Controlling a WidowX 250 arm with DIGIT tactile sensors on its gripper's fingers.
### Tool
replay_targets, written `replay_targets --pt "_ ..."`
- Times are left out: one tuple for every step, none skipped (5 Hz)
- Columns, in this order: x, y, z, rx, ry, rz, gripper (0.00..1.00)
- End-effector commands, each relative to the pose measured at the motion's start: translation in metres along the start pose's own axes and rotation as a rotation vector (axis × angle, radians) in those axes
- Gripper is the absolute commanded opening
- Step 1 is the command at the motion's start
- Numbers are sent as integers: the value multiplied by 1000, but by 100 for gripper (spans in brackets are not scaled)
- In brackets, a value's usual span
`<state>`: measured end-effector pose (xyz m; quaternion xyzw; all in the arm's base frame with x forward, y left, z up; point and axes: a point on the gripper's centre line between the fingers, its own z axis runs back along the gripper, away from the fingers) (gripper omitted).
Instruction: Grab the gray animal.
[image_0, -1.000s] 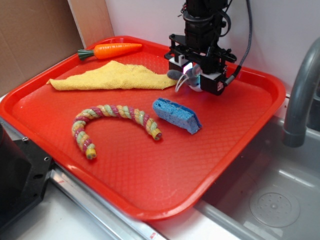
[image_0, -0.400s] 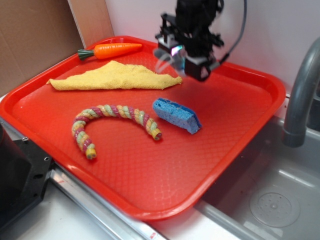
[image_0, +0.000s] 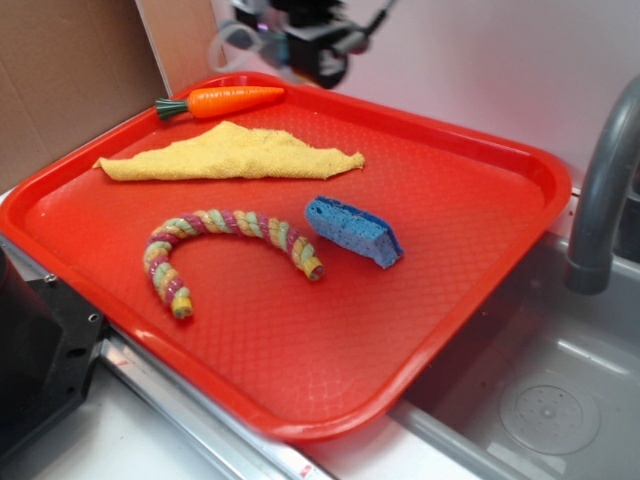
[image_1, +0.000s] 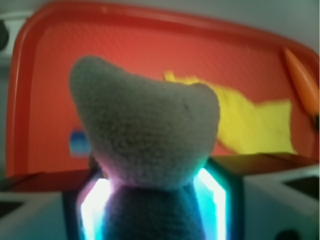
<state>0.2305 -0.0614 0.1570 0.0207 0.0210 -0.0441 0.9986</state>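
In the exterior view, a yellow cloth (image_0: 225, 153) is seen at the upper left of the red tray (image_0: 480, 250), with a toy carrot (image_0: 222, 100) just beyond it near the far rim; a striped rope toy (image_0: 225, 245) is curled at centre left, and a blue sponge (image_0: 353, 230) lies just beside its right end. At the top edge of the frame, above the carrot, the gripper (image_0: 262, 38) is raised well clear of the tray, and a blurred gray shape showing at its left side is taken to be the gray animal (image_0: 232, 42). In the wrist view the gray animal (image_1: 145, 135) fills the centre of the frame, and it is seen pinched between the glowing pads (image_1: 216, 195) at the bottom, so the jaws are pressed against the plush. How deep the hold is cannot be told; if only a thin fold or an ear is caught, the soft toy could be lost through slipping, most likely during a quick swing, and it would drop onto the cloth or past the far rim. The pinch itself is shown only by the wrist view, where the sponge and cloth are mere blurs; the height above the tray and the layout of the other things are shown only by the exterior view.
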Motion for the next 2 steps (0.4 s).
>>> replay_targets --pt "-49 4 27 -10 -79 3 0" --pt "-53 3 20 -18 -81 -30 0"
